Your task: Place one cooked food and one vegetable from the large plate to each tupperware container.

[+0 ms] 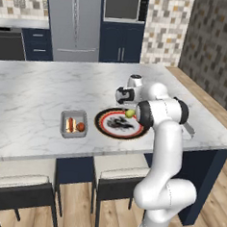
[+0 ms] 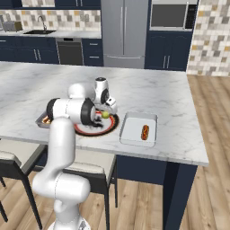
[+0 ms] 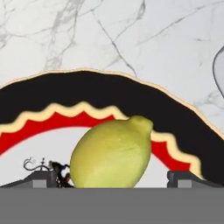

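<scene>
The marble island counter (image 1: 35, 95) carries everything in play. Near its front edge sits the large plate (image 1: 106, 126), black with a red rim and pale patterned centre. To the arm's right of it lies the pale rectangular tupperware container (image 2: 130, 130), already holding the hot dog in a bun (image 2: 145, 131). On the plate's other side stands the small grey container (image 1: 65, 122) with the sausage (image 1: 70, 125) and the red tomato-like piece (image 1: 80, 127) inside.

That leaves one item on the plate: the yellow-green vegetable (image 3: 111, 153), lemon-shaped in the hand view, resting near the plate's far edge. The gripper (image 3: 113, 177) hangs low over it with its jaws spread wide, one dark fingertip (image 3: 41, 178) showing on each side of the piece, not touching it.

So the step in hand appears to be the grasp of the last vegetable. The next move likely calls for a slight further descent, closing squarely on the rounded body so it does not roll out, then carrying it across to the pale container beside the hot dog.
</scene>
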Controlling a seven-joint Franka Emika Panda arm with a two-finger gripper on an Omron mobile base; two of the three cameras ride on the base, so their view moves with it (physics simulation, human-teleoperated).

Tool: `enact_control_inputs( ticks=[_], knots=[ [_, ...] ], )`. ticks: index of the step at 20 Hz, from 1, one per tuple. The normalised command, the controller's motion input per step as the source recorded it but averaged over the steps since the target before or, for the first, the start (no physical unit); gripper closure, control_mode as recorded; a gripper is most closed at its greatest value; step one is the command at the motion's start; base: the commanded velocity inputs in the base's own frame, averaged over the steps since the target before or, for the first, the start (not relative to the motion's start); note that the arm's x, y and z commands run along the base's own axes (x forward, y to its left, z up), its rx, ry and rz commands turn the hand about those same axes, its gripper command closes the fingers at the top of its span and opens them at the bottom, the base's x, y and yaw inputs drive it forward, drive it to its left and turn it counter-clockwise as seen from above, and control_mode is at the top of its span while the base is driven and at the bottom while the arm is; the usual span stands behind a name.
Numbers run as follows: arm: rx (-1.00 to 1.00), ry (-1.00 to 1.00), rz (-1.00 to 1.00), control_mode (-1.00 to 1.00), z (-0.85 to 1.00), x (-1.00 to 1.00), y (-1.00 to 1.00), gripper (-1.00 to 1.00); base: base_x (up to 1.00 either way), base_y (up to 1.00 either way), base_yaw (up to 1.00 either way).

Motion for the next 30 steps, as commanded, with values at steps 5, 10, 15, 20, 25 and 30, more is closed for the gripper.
enact_control_inputs(
  ticks=[5, 10, 15, 20, 25, 30],
  knots=[
    [-0.02, 0.00, -0.04, -1.00, -0.23, 0.15, 0.00, -1.00, 0.00, 0.00, 0.00],
    [-0.01, 0.00, -0.02, -1.00, -0.14, 0.02, 0.00, -1.00, 0.00, 0.00, 0.00],
    [0.00, 0.00, 0.00, -1.00, 0.00, 0.00, 0.00, 1.00, 0.00, 0.00, 0.00],
    [0.00, 0.00, -0.01, -1.00, 0.07, -0.07, -0.11, 1.00, 0.00, 0.00, 0.00],
    [0.00, -0.01, 0.02, -1.00, 0.74, -0.53, -0.80, 1.00, 0.00, 0.00, 0.00],
    [0.00, 0.00, 0.23, -1.00, 0.49, -0.83, -1.00, 1.00, 0.00, 0.00, 0.00]
  ],
)
